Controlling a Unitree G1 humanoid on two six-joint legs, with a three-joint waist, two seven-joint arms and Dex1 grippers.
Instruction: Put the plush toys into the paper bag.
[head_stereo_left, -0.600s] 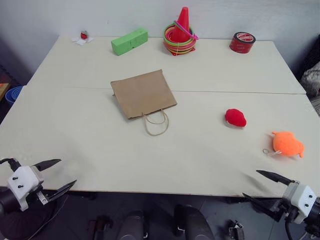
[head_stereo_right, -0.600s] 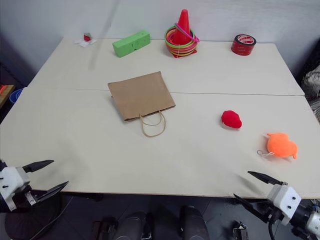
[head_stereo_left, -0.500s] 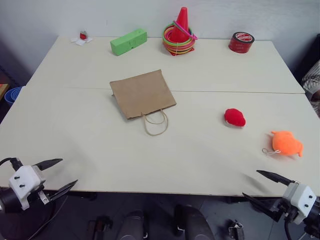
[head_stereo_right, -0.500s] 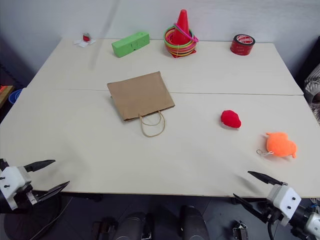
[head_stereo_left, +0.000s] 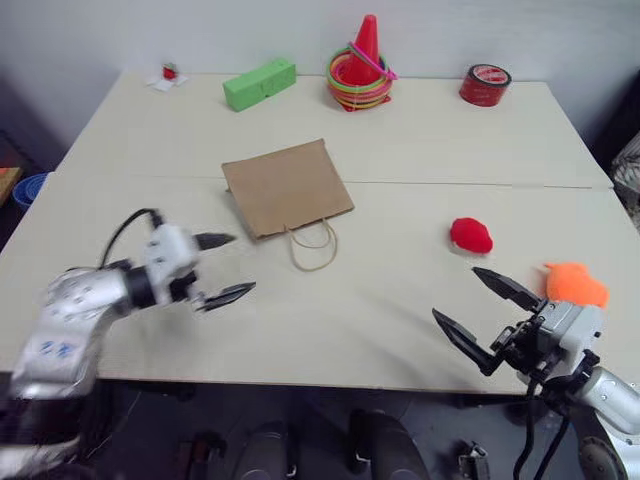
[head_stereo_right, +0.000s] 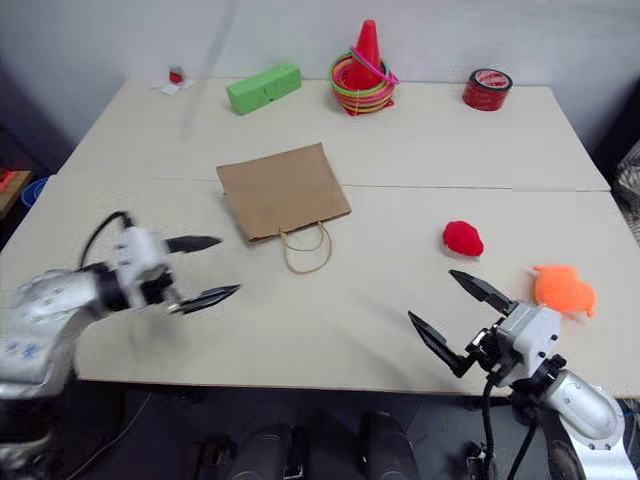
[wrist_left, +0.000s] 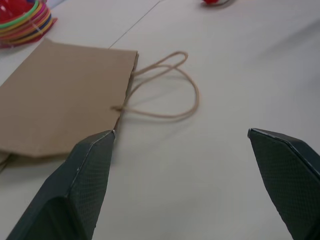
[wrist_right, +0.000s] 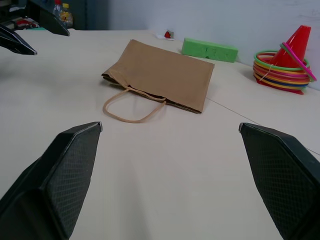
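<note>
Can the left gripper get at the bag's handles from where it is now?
Probably yes: the left gripper is open above bare table, and nothing lies between it and the paper bag and its cord handles.

Paper bag (head_stereo_left: 287, 188): matt brown kraft paper, flat and lightly creased; handles (wrist_left: 165, 95) of thin tan twisted cord.
Red plush toy (head_stereo_left: 470, 235): fuzzy cloth pile, matt.
Orange plush toy (head_stereo_left: 577, 283): fuzzy cloth pile, matt.
Table (head_stereo_left: 420, 140): smooth pale cream top, low sheen, with a fine seam across it.
Left claw (head_stereo_left: 220, 267): black fingers (wrist_left: 90, 170) with a fine cross-hatched, matt grip texture; pale plastic-looking housing behind.
Right claw (head_stereo_left: 485, 315): same black textured fingers (wrist_right: 75, 165), matt.
Cone (head_stereo_left: 366, 48): smooth red plastic, slight gloss; bright plastic rings (head_stereo_left: 358, 88) stacked around it.
Green block (head_stereo_left: 258, 82): matt.
Tape roll (head_stereo_left: 484, 84): glossy red.
</note>
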